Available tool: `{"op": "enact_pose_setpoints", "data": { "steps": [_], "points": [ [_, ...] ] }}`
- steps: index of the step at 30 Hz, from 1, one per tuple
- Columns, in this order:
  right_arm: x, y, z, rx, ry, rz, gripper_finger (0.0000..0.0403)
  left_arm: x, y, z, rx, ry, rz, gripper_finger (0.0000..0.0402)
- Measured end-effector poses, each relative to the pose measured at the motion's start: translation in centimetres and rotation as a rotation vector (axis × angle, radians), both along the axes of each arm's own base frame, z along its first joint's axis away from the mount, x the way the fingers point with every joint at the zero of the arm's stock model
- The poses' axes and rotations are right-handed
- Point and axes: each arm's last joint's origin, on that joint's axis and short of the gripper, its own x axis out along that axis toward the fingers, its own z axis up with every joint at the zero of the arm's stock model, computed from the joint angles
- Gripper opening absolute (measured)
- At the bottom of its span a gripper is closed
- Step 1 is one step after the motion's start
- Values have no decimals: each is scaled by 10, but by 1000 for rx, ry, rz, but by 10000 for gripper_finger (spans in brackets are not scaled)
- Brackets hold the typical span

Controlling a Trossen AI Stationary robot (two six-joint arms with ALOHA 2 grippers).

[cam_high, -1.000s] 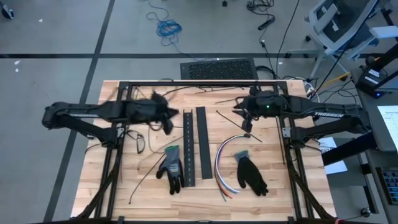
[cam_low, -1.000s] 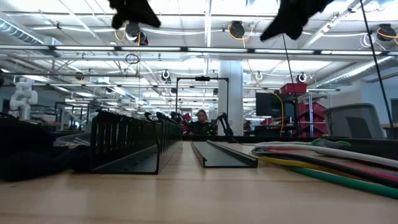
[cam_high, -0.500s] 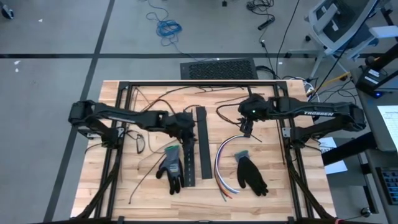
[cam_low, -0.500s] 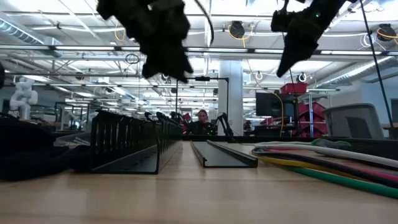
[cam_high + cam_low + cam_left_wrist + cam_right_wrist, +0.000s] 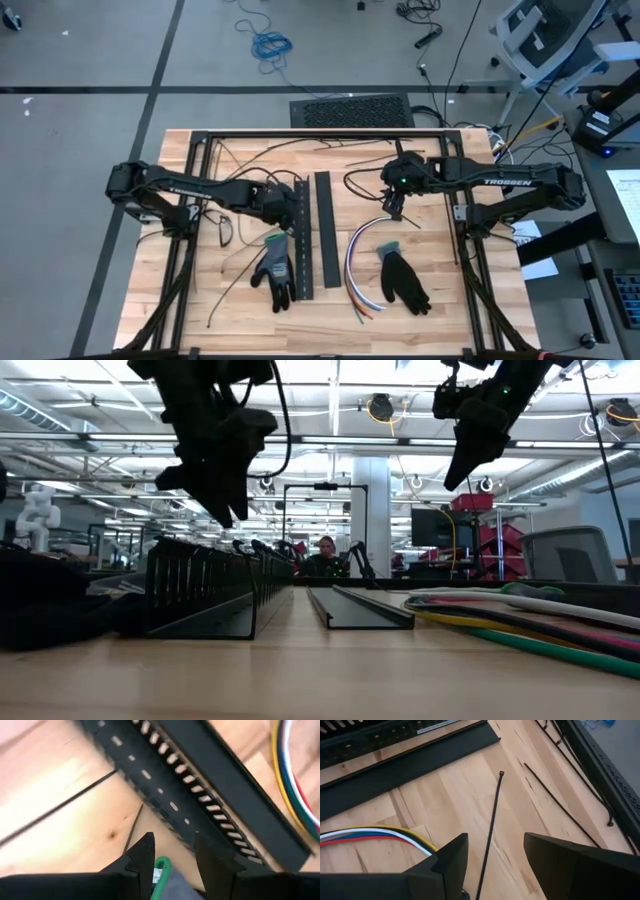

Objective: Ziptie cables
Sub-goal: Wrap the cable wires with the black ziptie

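White TROSSEN lettering on right arm (image 5: 500,182), right gripper (image 5: 396,208) spread, empty, above a black ziptie (image 5: 490,832), left gripper (image 5: 283,213) parted, empty, drawn back toward nine o'clock off slotted strip (image 5: 303,235), cables (image 5: 354,262) five o'clock of centre.

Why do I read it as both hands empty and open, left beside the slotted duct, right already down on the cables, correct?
Not quite. The right hand hangs in the air, not touching the cables, as the low view shows. Both hands are empty and open, and the left hand is beside the slotted duct.
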Motion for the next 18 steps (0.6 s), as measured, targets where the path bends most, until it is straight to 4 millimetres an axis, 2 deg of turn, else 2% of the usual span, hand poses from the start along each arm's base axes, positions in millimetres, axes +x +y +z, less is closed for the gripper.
{"op": "enact_pose_setpoints", "data": {
  "steps": [3, 10, 18],
  "points": [
    [0, -1, 0, -26, 5, -17, 187, 11, 0, -5, -26, -55, 53, 134],
    [0, -1, 0, -46, 17, -6, 187, 22, -7, -34, -85, 36, 114, 134],
    [0, -1, 0, -53, 21, 6, 187, 29, -8, -51, -97, 75, 137, 134]
  ]
}}
